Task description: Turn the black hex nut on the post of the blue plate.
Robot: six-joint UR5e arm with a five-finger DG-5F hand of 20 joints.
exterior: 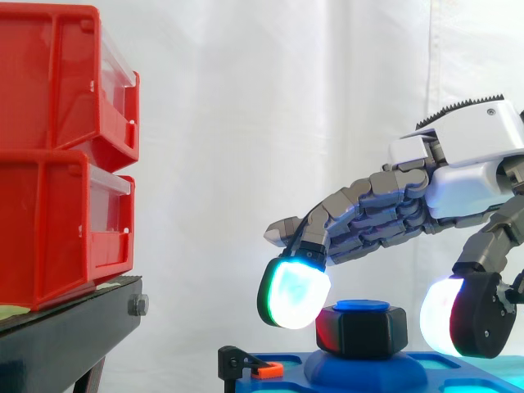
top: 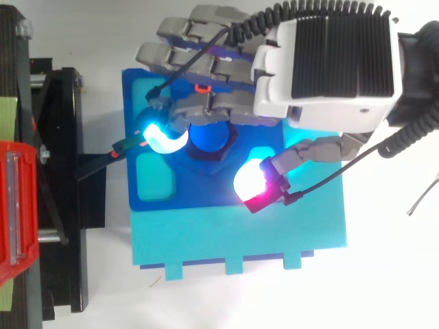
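Straddling black hex nut (exterior: 362, 332) without gripping it: hand (exterior: 475, 155), reaching in above and from the side of the nut away from the red bins (exterior: 49, 221). Fingers outstretched and only gently bent, released, clasping nothing. Leading fingertip (exterior: 293, 295), pad glowing white and cyan with a green rim, hanging just beside the nut's upper edge on the bins' side; contact with the nut impossible to tell. Other fingers stretched higher, above the nut and past it toward the bins. Thumb pad (exterior: 440, 318), glowing white, level with the nut on the opposite side, a clear gap between. Nut seated upright on the post (top: 209, 137), blue post top showing just above the nut. Directly beneath the nut: raised round boss of the blue plate (top: 206, 195), shallow lighter recesses around the nut. Under that, spreading farther out from the nut: pale turquoise slab (top: 240, 240). Small black clamp (exterior: 246, 363) with orange tab at the plate edge, lower than the nut, on the bins' side. Well apart from the nut on that same side: two red bins stacked on a black stand (exterior: 65, 336). Behind the nut: white curtain (exterior: 246, 123).
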